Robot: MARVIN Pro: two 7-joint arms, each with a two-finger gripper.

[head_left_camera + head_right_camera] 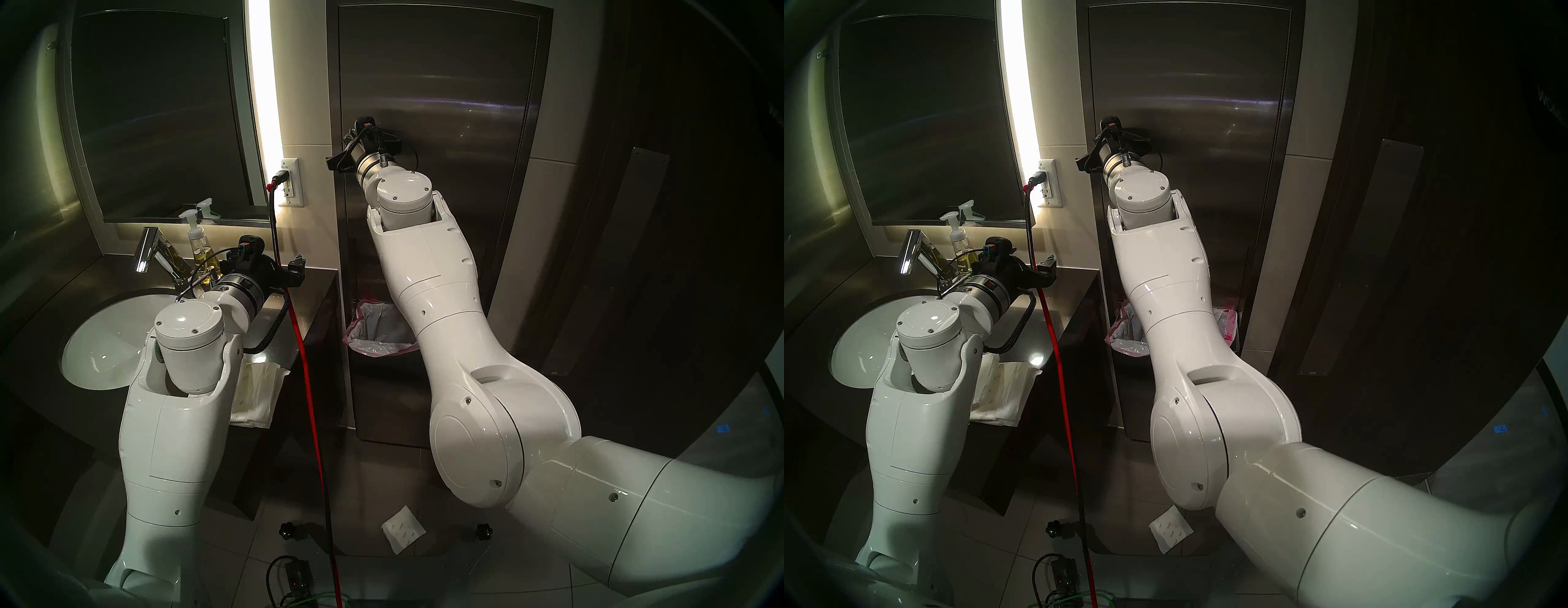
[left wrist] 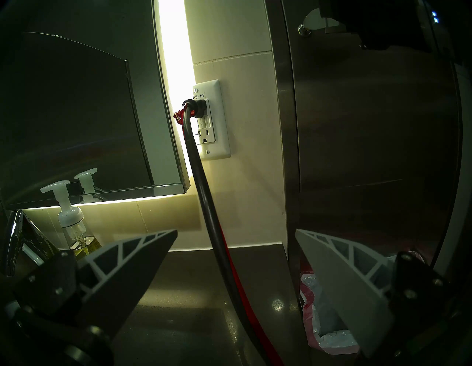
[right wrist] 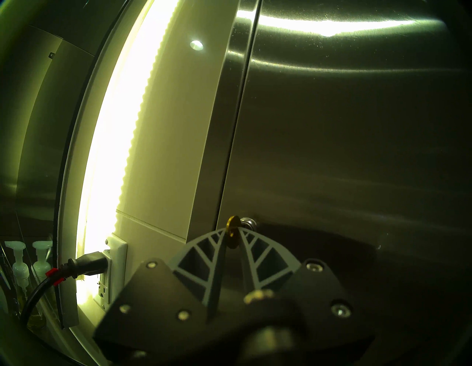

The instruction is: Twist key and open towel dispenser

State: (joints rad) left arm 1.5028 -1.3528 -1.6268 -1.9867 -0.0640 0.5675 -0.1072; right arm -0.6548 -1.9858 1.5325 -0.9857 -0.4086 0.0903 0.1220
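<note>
The towel dispenser is a tall brushed-steel wall cabinet, and its door lies flush in the frame. Near the door's left edge, a small brass key sticks out of a round silver lock. My right gripper is shut on the key, one finger pressed to each side of its head. In the head views my right wrist hides the key. Over the counter, my left gripper hangs open with nothing in it, well to the left of the dispenser.
A black and red cable runs from the wall outlet down past the counter edge. The sink, faucet and soap bottle are on the left. A bin with a pink-edged liner sits under my right arm. Folded paper towels lie on the counter.
</note>
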